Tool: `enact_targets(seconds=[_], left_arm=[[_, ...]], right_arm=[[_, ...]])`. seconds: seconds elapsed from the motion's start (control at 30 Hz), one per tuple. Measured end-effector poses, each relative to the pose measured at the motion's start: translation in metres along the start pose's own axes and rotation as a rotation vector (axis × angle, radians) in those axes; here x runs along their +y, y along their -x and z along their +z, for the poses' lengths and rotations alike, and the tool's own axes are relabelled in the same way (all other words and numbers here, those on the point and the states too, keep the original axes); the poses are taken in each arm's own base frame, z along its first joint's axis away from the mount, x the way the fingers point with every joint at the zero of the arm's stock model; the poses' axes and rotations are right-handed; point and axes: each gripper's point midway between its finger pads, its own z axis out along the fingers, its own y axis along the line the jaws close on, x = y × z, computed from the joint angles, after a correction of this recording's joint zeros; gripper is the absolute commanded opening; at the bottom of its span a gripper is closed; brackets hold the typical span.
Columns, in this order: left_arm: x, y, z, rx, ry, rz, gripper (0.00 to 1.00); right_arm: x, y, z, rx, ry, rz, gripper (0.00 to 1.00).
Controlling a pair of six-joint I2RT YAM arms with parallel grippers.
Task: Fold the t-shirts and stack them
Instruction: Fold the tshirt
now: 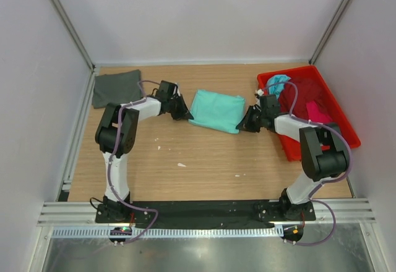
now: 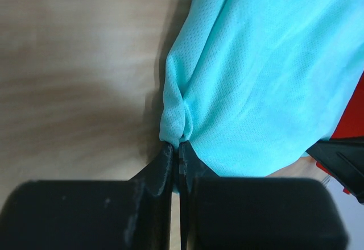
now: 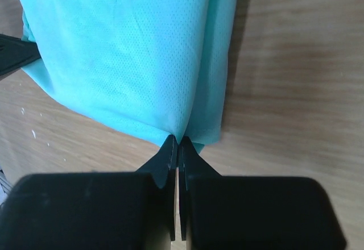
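A folded mint green t-shirt (image 1: 216,111) lies in the middle of the table. My left gripper (image 1: 185,115) is shut on its left edge, and the cloth (image 2: 267,74) bunches at the fingertips (image 2: 177,148). My right gripper (image 1: 242,123) is shut on the shirt's near right corner; the cloth (image 3: 131,57) is pinched between its fingertips (image 3: 176,143). A folded dark grey t-shirt (image 1: 116,88) lies at the far left. In the red tray (image 1: 339,123) on the right lie a turquoise shirt (image 1: 277,83), a maroon one (image 1: 306,93) and a pink one (image 1: 317,112).
White walls with metal rails close in the table on the left, back and right. A black strip (image 1: 210,209) with the arm bases runs along the near edge. Small white specks (image 1: 180,164) dot the wood.
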Motion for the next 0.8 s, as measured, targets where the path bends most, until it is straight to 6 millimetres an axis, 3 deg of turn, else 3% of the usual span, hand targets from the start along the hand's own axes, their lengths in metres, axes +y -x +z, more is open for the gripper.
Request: enact_targets(seconds=[0.17, 0.23, 0.3, 0.33, 0.43, 0.5, 0.6, 0.8], left_arm=[[0.011, -0.039, -0.023, 0.025, 0.07, -0.07, 0.0], [0.015, -0.056, -0.033, 0.038, 0.107, -0.093, 0.0], [0.02, -0.071, -0.042, 0.047, 0.137, -0.116, 0.09], [0.021, -0.078, -0.046, 0.054, 0.148, -0.127, 0.2], [0.031, -0.094, -0.061, 0.07, 0.206, -0.159, 0.36], [0.034, -0.095, -0.069, 0.062, 0.238, -0.166, 0.4], [0.032, -0.085, -0.083, 0.037, 0.281, -0.154, 0.41], [-0.01, -0.031, -0.099, -0.083, 0.223, -0.048, 0.4]], right_arm=[[0.005, -0.023, -0.016, 0.012, 0.013, -0.018, 0.01], [0.004, -0.035, -0.021, 0.019, 0.012, -0.027, 0.06], [0.003, -0.048, -0.027, 0.036, 0.006, -0.029, 0.18], [0.0, -0.055, -0.03, 0.046, -0.001, -0.029, 0.27], [-0.005, -0.063, -0.039, 0.055, -0.031, -0.025, 0.46], [-0.004, -0.061, -0.044, 0.047, -0.038, -0.034, 0.53], [0.001, -0.053, -0.053, 0.045, -0.055, -0.048, 0.56], [0.028, -0.002, -0.059, -0.027, -0.038, -0.122, 0.59]])
